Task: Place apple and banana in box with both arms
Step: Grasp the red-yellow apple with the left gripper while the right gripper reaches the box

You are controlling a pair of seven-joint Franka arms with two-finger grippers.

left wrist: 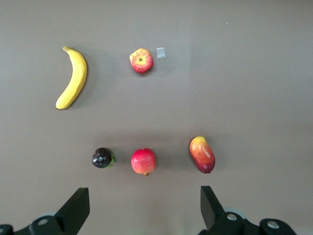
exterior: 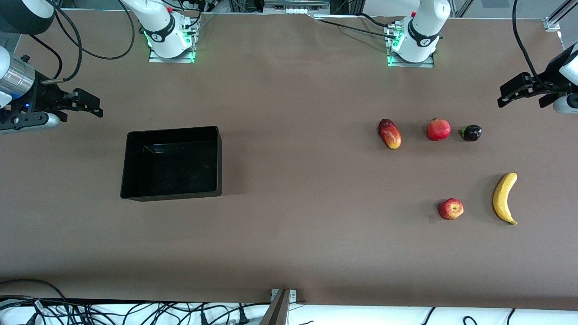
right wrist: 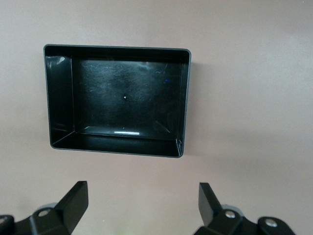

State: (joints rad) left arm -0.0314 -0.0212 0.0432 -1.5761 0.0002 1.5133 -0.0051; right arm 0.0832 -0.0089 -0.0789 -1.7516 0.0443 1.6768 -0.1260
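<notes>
The apple [exterior: 450, 209] and the banana [exterior: 504, 197] lie on the brown table toward the left arm's end, the banana beside the apple. Both also show in the left wrist view: the apple [left wrist: 141, 60] and the banana [left wrist: 73, 78]. The black box [exterior: 219, 158] stands empty toward the right arm's end and shows in the right wrist view [right wrist: 186, 103]. My left gripper [exterior: 508, 94] hangs open and empty over the table's left-arm end [left wrist: 144, 195]. My right gripper [exterior: 92, 104] hangs open and empty over the table beside the box [right wrist: 143, 193].
A mango [exterior: 389, 133], a pomegranate [exterior: 439, 129] and a small dark fruit [exterior: 471, 132] lie in a row farther from the front camera than the apple and banana. A small scrap [left wrist: 161, 52] lies beside the apple. The arm bases stand along the table's edge farthest from the front camera.
</notes>
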